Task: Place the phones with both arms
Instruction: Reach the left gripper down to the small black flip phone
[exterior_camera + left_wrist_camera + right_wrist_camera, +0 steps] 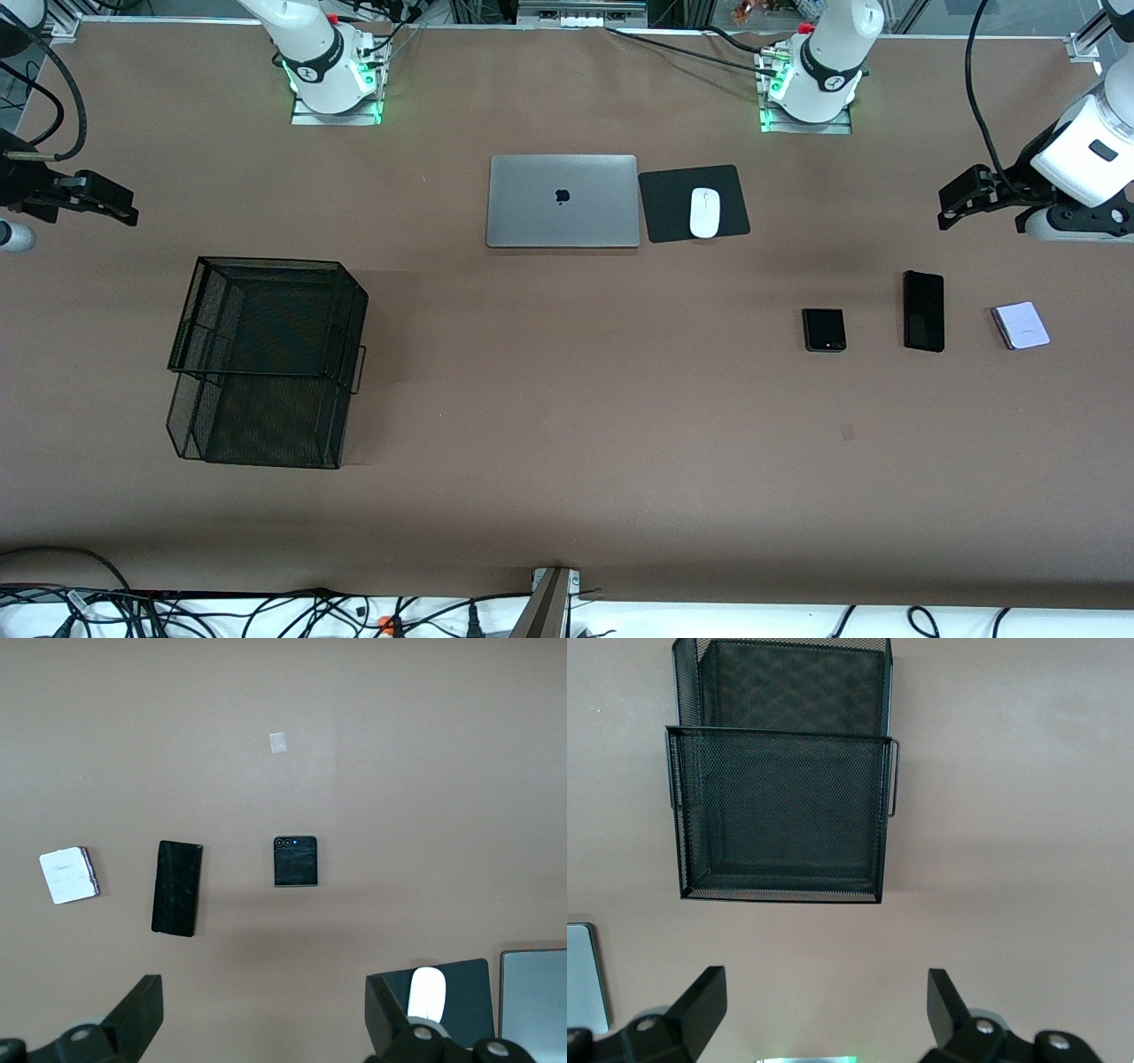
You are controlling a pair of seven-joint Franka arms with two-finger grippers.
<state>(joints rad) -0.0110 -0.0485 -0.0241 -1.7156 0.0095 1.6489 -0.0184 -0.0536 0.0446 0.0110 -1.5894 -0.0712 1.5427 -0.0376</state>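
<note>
An Apple-logo laptop (563, 201) lies shut on the counter (567, 443) while three phones (923, 311) wait near the left gripper (952, 211), both grippers' jaws apart, the right gripper (120, 211) over bare counter.

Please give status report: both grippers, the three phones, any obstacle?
Left gripper, right gripper: jaws open, holding nothing. Three phones flat on table, untouched. Nothing in the way.
</note>
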